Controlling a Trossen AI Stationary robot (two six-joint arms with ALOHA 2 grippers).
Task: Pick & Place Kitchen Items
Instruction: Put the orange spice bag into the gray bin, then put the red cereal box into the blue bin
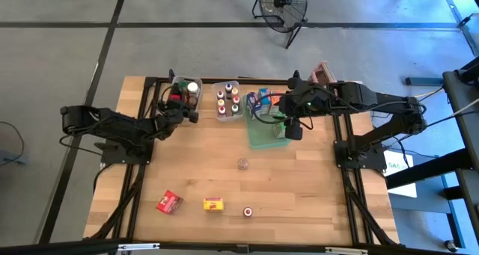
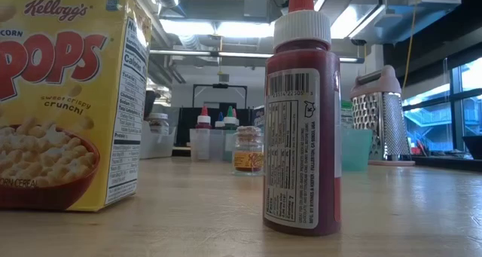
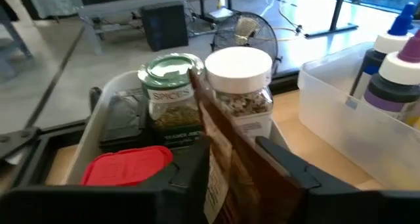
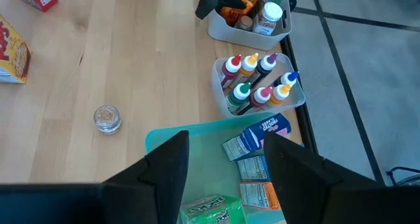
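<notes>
Left gripper (image 3: pixel 226 168) is at the far-left clear bin (image 1: pixel 185 90), fingers (image 3: pixel 289 165) a little apart w/ a brown packet (image 3: pixel 226 165) standing upright between them. Can't tell whether it's gripped or loose; my read is the place step, packet being let go into the bin. Just ahead of the gripper, inside the same bin: a green-lid spice jar (image 3: pixel 170 96) and a white-lid jar (image 3: pixel 239 86) side by side, a red lid (image 3: pixel 128 166) nearer, beside the packet. Off to the side, apart from this bin, a second clear bin (image 3: pixel 341 115) holds coloured-cap bottles (image 4: pixel 259 83). Right gripper (image 4: pixel 226 165) hovers over the flat green tray (image 1: pixel 258 139), fingers apart, nothing between them; below it sit small cartons, one blue (image 4: pixel 262 129) and one green (image 4: pixel 210 207). Well away from both grippers, on the near table: a red carton (image 1: pixel 170 203), a yellow cereal box (image 1: pixel 215 204), a dark red bottle (image 1: pixel 247 210), and mid-table a small clear jar (image 1: pixel 242 163). So several items not yet binned. Next move, as I judge it: left fingers need to open wider, then lift straight up w/o dragging the packet or tipping the jars right next to it.
</notes>
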